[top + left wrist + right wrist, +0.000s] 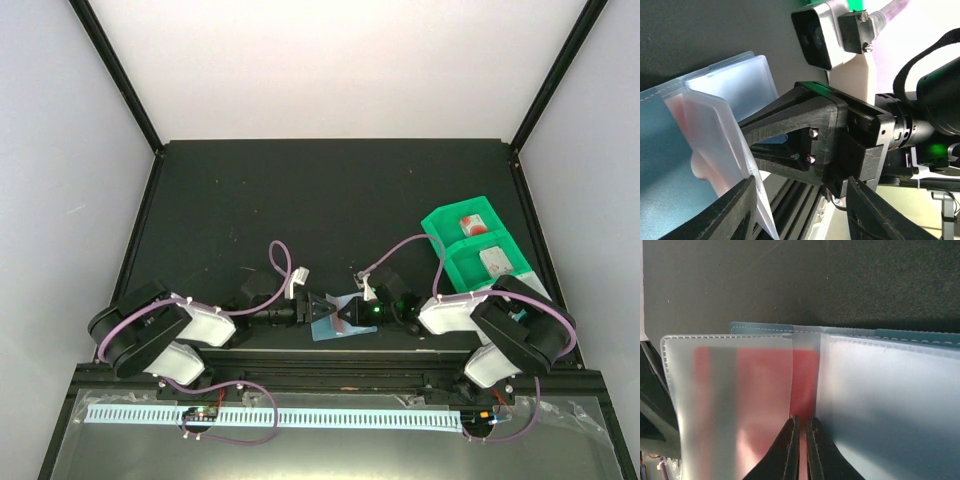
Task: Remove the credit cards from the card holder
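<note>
The left arm (160, 335) and right arm (515, 335) share one build: bulky black rounded joints with glossy white shells between them. A thin lilac cable (282, 262) loops along each arm. The right claw (802, 425) is matte black printed plastic, wedge-shaped and ribbed with fine layer lines, tapering to two slim fingers (788, 450). Two small silver screws (812, 133) sit in its face. Its black camera (812, 37) sits in a grey housing on a white bracket (862, 80), beside a dark plug fixed with screws. A green light (936, 149) glows on the black wrist. The left claw (802, 200) has broad black fingers (737, 215)
</note>
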`<state>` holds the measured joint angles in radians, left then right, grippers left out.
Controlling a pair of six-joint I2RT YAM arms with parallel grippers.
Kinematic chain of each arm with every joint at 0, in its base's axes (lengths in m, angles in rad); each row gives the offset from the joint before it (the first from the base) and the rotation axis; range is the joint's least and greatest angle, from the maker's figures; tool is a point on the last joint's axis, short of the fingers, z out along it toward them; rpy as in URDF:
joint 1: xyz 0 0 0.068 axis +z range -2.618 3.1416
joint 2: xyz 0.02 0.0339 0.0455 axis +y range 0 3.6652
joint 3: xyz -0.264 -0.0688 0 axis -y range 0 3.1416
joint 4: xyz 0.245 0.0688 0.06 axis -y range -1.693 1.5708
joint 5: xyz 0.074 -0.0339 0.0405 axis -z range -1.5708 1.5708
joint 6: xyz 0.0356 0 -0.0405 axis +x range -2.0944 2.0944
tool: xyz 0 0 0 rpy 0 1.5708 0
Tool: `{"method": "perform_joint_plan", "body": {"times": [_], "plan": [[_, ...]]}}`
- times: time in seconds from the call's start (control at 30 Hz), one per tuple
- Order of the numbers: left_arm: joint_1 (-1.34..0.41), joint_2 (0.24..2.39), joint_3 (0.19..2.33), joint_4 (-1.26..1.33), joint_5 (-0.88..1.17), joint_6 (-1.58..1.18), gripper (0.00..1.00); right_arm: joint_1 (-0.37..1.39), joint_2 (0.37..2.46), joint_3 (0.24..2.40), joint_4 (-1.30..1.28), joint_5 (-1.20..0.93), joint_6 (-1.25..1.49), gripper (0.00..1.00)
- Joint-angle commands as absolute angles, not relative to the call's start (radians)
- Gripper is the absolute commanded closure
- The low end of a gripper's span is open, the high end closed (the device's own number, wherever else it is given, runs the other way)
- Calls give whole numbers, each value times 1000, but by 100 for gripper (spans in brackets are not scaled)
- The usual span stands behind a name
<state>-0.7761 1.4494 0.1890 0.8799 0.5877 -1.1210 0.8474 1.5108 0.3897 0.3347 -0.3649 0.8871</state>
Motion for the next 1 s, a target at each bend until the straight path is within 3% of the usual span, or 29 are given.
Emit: {"method": "perform_joint_plan", "body": {"times": [0.0,0.27,0.4,0.57,0.97], "plan": [[-793,1429,224,848,595,-1101,51,855,1532,357,265,-317,889,93],[-804,1414,246,679,545,-1046,62,855,1495,351,251,-308,886,93],[-804,1394,259,590,514,-1013,81,855,1457,380,182,-290,867,87],[-803,1349,274,479,473,-963,97,855,1317,426,11,-230,815,81],[-801,1344,305,403,484,-905,98,843,1138,496,-271,-37,709,67]]}}
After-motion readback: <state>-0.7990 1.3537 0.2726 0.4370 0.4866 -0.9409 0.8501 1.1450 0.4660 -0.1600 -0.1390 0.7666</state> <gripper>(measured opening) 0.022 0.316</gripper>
